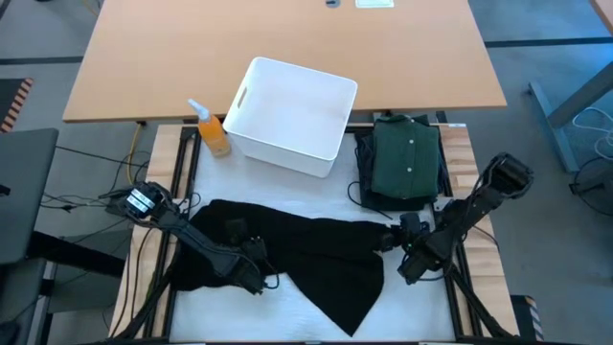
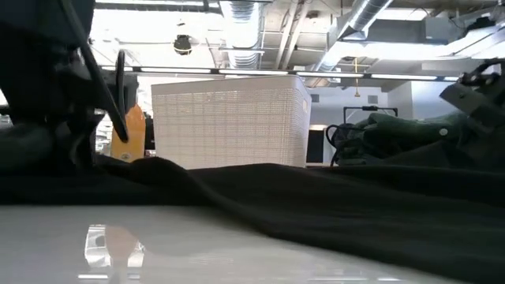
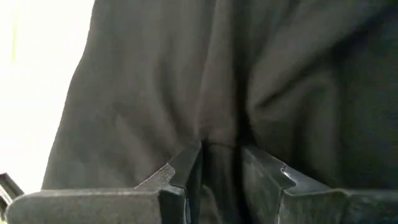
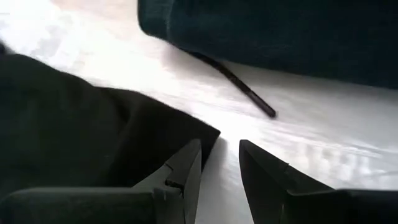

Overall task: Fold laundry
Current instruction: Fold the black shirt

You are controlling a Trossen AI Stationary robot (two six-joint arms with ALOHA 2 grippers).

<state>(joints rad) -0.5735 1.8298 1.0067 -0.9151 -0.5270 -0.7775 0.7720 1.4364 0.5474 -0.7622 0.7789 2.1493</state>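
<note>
Black cloth [image 1: 287, 254], a soft garment, is lying spread across the front half of the white work surface [image 1: 192, 177], one corner trailing toward the front edge. Reaching in low from the left side, the left gripper [image 1: 257, 278] is resting on the garment's front left part, its fingers [image 3: 186, 171] standing a little apart over the cloth, holding nothing. Angling in from the right, the right gripper [image 1: 391, 238] is sitting just beside the garment's right corner, its fingers [image 4: 183, 168] standing a little apart with bare white surface showing between them, holding nothing. Behind it, a folded dark green shirt [image 1: 407, 158] is lying on a dark pile at the back right. A white bin [image 1: 292, 115] and an orange spray bottle [image 1: 213, 131] are standing at the back. Beyond them, a wooden tabletop [image 1: 287, 38] is stretching, under ceiling pipes [image 2: 260, 16].
</note>
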